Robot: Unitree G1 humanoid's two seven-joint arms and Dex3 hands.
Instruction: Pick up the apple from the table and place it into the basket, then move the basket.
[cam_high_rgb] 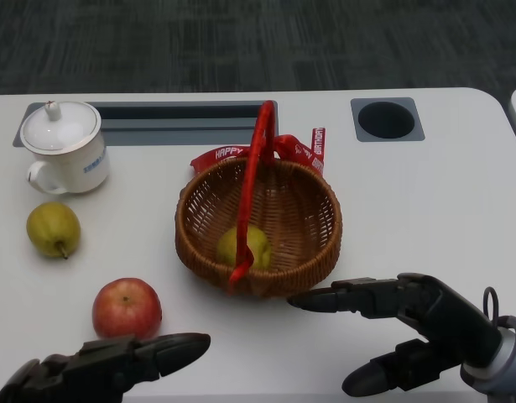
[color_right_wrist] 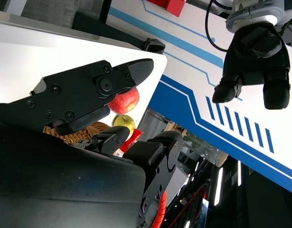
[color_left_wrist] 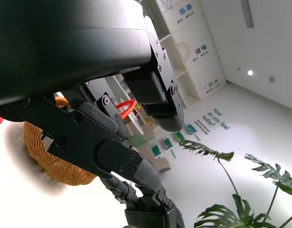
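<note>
The red apple (cam_high_rgb: 127, 307) lies on the white table at the front left, outside the basket; it also shows in the right wrist view as the apple (color_right_wrist: 124, 99). The brown wicker basket (cam_high_rgb: 320, 220) with a red handle (cam_high_rgb: 253, 180) stands mid-table and holds a yellow-green fruit (cam_high_rgb: 243, 245). My left hand (cam_high_rgb: 115, 365) lies just in front of the apple, fingers stretched out and apart from it, holding nothing. My right hand (cam_high_rgb: 417, 323) is spread open at the front right, one fingertip close to the basket's front rim. The wicker (color_left_wrist: 41, 147) shows behind my left fingers.
A yellow-green pear (cam_high_rgb: 53, 228) sits at the left, and a white lidded mug (cam_high_rgb: 65, 147) stands behind it. A red ribbon with white lettering (cam_high_rgb: 304, 149) hangs at the basket's back. A round recess (cam_high_rgb: 386, 119) and a long slot (cam_high_rgb: 182, 122) are set into the table's far side.
</note>
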